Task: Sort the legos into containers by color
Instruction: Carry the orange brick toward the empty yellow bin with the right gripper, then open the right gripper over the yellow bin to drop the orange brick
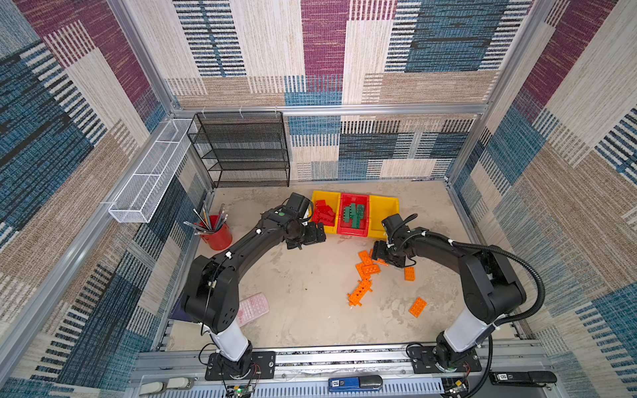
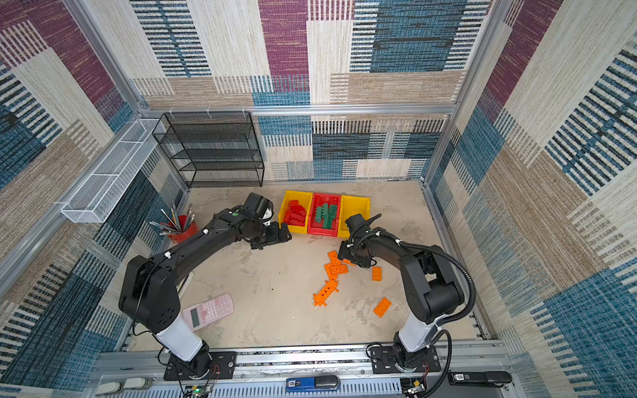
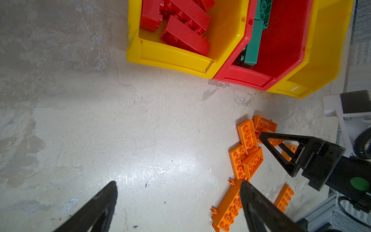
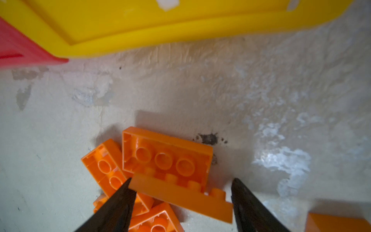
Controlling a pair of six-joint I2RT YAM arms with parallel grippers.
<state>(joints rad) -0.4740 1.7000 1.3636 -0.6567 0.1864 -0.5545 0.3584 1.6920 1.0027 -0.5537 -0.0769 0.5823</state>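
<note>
Taking the back wall as twelve o'clock, three bins sit side by side at twelve on the counter (image 1: 310, 310). The left yellow bin (image 1: 317, 197) holds red bricks (image 1: 324, 212), the red bin (image 1: 353, 197) holds green bricks (image 1: 355, 215), and the right yellow bin (image 1: 386, 206) completes the row. A black mesh shelf (image 1: 241, 151) stands against the wall at eleven, and a white wire basket (image 1: 151, 172) is fixed to the side wall at ten. A red pencil cup (image 1: 217, 236) sits at nine, and a pink calculator (image 2: 208, 312) lies at seven beside the left arm.

Orange bricks (image 1: 368, 268) lie from the centre toward three: a tight heap just in front of the right yellow bin, a long beam (image 1: 360, 293) at the heap's six, and two singles farther out toward four.

The left tool (image 3: 177, 185) hovers spread wide over bare counter just in front of the left yellow bin, holding nothing. The right tool (image 4: 181, 180) is down in the heap. Its fingers (image 4: 112, 211) stand partly apart at either end of an edge-on brick (image 4: 180, 196), which they hold just above an upturned brick (image 4: 166, 158), with neighbours crowding close.
</note>
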